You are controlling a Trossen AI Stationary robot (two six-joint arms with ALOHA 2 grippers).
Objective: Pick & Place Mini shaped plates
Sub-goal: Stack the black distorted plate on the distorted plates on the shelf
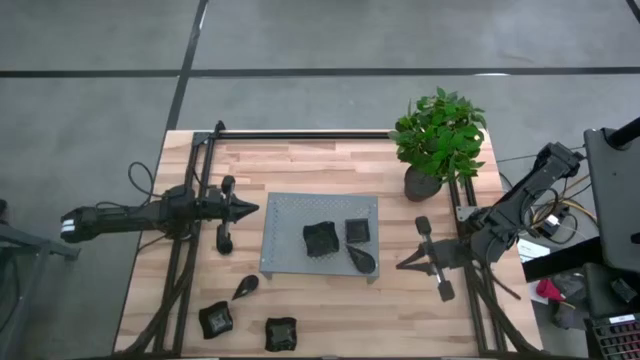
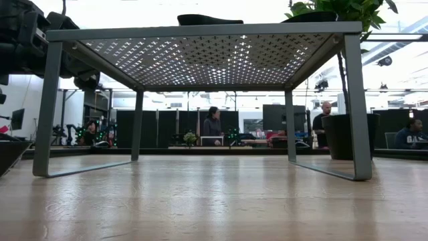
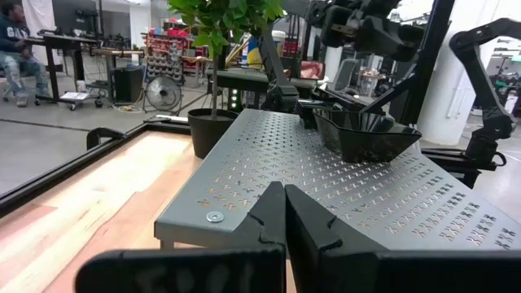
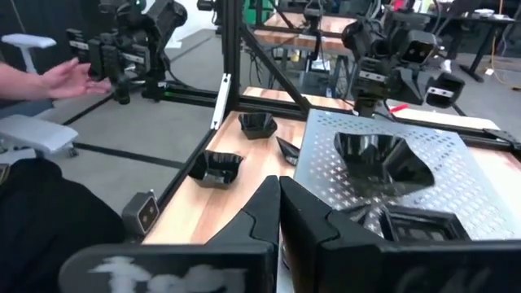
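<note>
A grey perforated tray (image 1: 290,215) stands mid-table on legs. Three dark glossy mini plates rest on it: a wavy one (image 1: 321,240), a square one (image 1: 357,231) and a teardrop one (image 1: 364,262) at its near right corner. Three more lie on the table near the front left: a teardrop (image 1: 245,287) and two others (image 1: 216,319) (image 1: 281,333). My left gripper (image 1: 252,209) is shut and empty just left of the tray. My right gripper (image 1: 400,265) is shut and empty just right of the tray. The right wrist view shows the wavy plate (image 4: 383,159) and the table plates (image 4: 218,167).
A green plant in a dark pot (image 1: 422,183) stands at the tray's far right. Black frame rails (image 1: 300,135) run along the table's far, left and right sides. A person's hand (image 4: 65,77) shows beyond the table's near side.
</note>
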